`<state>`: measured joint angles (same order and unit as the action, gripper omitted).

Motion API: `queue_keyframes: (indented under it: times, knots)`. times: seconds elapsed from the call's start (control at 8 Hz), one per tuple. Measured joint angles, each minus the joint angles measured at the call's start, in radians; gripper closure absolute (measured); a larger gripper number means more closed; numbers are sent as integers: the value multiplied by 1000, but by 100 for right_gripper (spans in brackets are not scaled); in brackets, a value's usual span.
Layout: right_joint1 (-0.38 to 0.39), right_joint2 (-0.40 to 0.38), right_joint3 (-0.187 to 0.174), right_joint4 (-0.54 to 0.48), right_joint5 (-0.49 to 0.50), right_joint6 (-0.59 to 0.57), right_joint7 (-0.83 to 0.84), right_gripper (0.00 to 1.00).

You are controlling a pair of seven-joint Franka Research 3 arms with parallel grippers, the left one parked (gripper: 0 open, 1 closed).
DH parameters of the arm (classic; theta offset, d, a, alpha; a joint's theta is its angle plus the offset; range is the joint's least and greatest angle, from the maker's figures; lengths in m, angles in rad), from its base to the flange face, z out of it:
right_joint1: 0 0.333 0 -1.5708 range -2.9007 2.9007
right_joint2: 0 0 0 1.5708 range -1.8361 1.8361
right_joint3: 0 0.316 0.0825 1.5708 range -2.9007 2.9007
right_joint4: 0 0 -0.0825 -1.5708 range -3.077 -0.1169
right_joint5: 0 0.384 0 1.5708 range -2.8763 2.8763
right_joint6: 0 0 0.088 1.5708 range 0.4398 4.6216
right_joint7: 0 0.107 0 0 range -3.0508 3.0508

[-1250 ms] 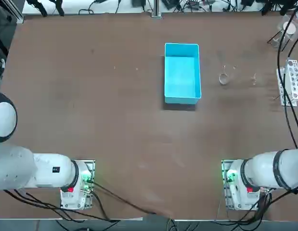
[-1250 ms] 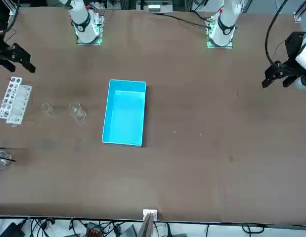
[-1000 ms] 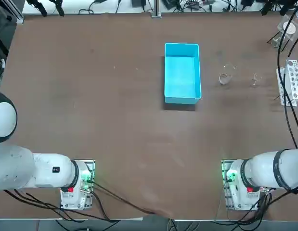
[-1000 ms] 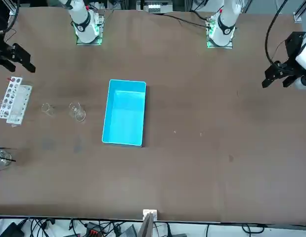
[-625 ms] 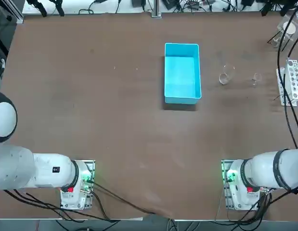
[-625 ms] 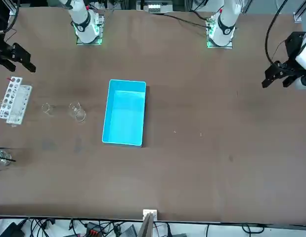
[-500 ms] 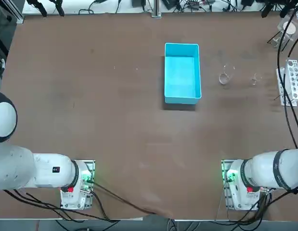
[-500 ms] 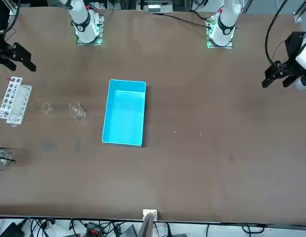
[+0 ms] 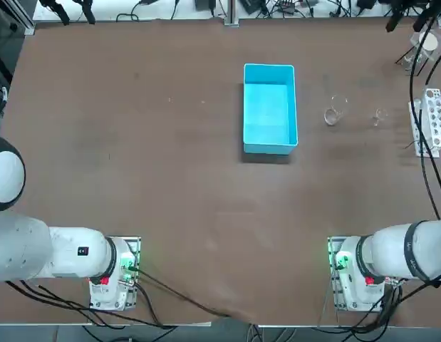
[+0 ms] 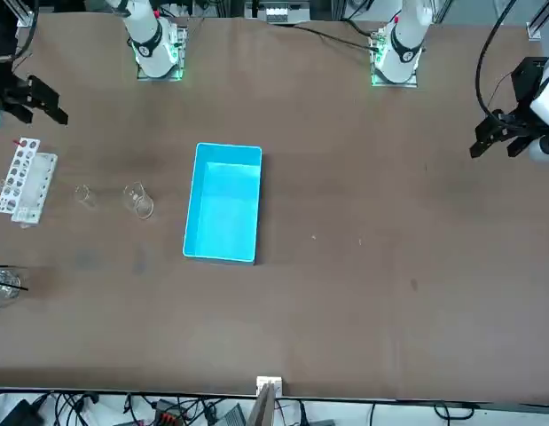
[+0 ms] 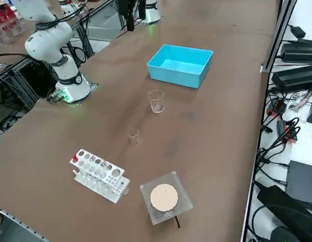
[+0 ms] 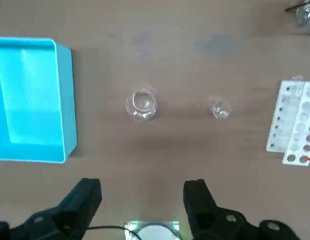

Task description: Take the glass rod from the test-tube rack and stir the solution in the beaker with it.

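As you look out from the robot's side, the beaker (image 11: 157, 102) stands upright on the brown table (image 11: 216, 126). Your right gripper (image 12: 142, 192) hangs above the table, on the arm-base side of the beaker, its jaws wide open with nothing between them. Left of the beaker is the blue bin (image 9: 270, 109); just to its right stands a smaller glass (image 11: 134, 136). Farther right you have the white rack (image 11: 99, 175), with something red at its near end. You cannot make out the glass rod. Far right of the beaker and farther out, a pale disc (image 11: 164, 197) tops a clear square.
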<state>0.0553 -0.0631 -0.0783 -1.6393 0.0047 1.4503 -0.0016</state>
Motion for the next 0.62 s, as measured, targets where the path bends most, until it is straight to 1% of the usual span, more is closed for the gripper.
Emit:
queue_keyframes:
  times: [0.38,0.62]
  knots:
    - [-11,26,-6,0,-8,-123,5,0]
    - [-60,32,-12,0,-30,-141,5,0]
